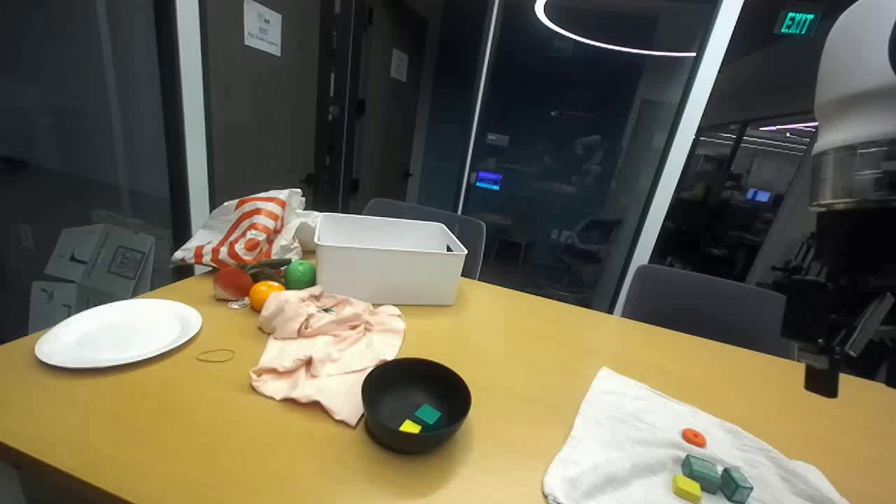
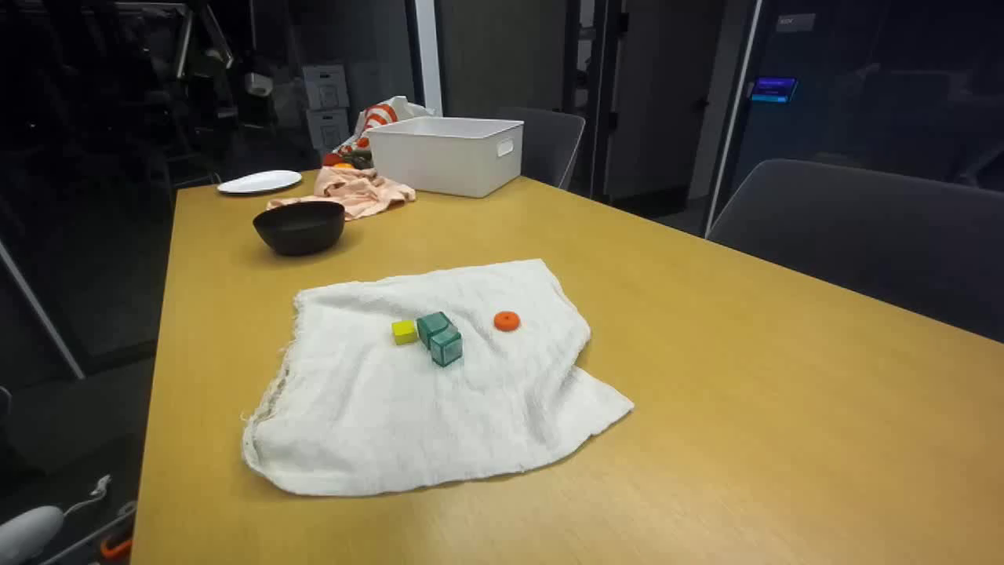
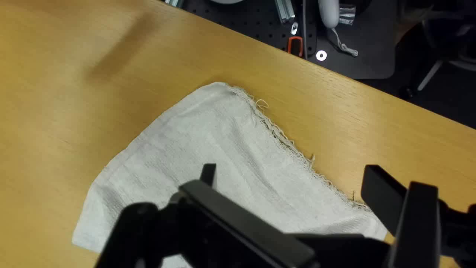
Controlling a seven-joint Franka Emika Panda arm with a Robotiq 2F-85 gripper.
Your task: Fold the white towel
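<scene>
One white towel lies spread and slightly rumpled on the yellow-brown table, frayed along one edge, a corner jutting out on the opposite side. Four small things rest on it: two green blocks close together, a yellow block just beside them, and an orange disc a little apart. In the wrist view the gripper has its fingers wide apart, with cloth and frayed edge visible between them. Farther along stands a black bowl holding a green piece and a yellow piece; a crumpled pink cloth lies just beside it. Beyond are a white plate, a white bin, round green and orange objects, and a bag printed with orange rings.
</scene>
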